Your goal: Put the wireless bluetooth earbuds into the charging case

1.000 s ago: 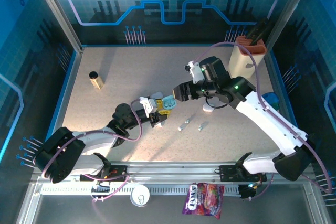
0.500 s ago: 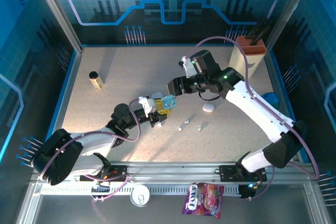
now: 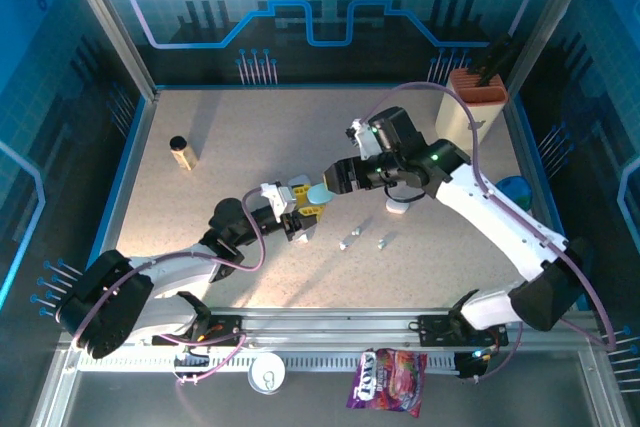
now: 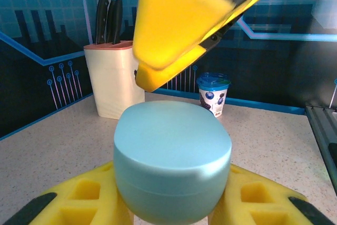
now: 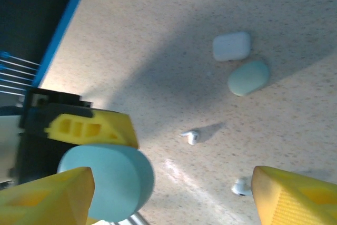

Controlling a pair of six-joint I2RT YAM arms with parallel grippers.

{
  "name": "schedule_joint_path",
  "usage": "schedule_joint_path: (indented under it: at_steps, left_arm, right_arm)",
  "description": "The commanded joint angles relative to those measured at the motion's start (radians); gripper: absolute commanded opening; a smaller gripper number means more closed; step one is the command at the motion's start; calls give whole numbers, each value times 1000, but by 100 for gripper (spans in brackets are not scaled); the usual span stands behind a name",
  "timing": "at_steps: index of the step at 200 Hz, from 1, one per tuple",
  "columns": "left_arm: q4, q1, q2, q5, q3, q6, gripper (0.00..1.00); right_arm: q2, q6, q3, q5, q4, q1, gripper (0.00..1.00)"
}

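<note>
My left gripper (image 3: 303, 207) (image 4: 172, 204) is shut on a round pale-blue charging case (image 3: 318, 192) (image 4: 172, 159), lid closed, held high above the table. My right gripper (image 3: 334, 178) (image 5: 171, 198) hovers open right beside and over the case (image 5: 108, 183), and one of its yellow fingers (image 4: 179, 19) hangs above the lid. Three small white earbuds (image 3: 343, 243) (image 3: 382, 241) lie on the table to the right of the case. In the right wrist view two of them are the nearer earbud (image 5: 190, 136) and the farther earbud (image 5: 240, 186).
A white case (image 5: 231, 46) and a teal oval case (image 5: 248, 77) lie on the table beyond the earbuds. A knife block (image 3: 468, 107) and a blue-lidded cup (image 3: 517, 190) stand at the right, a small bottle (image 3: 181, 152) at the far left. A candy bag (image 3: 388, 379) lies on the front rail.
The right gripper swung up and left, then came back down close to the case, its jaws widening a little. The left gripper has shifted slightly, still holding the case.
</note>
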Motion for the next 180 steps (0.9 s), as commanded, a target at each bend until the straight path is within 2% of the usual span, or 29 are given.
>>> schedule_joint_path:
  at_steps: [1, 30, 84, 112, 180]
  left_arm:
    - [43, -7, -11, -13, 29, -30, 22]
    - [62, -5, -5, -11, 33, -45, 22]
    - [141, -6, 28, -40, 24, -67, 22]
    - [180, -6, 35, -55, 14, -60, 22]
    - [150, -7, 33, -9, 21, -58, 23]
  right_arm:
    - [-41, 98, -58, -144, 122, -25, 79]
    - [-56, 180, -121, -262, 218, -27, 78]
    - [-69, 326, -268, -361, 415, -28, 70]
    - [-90, 392, -329, -362, 512, -32, 60]
    - [-95, 490, -413, -375, 663, -39, 36]
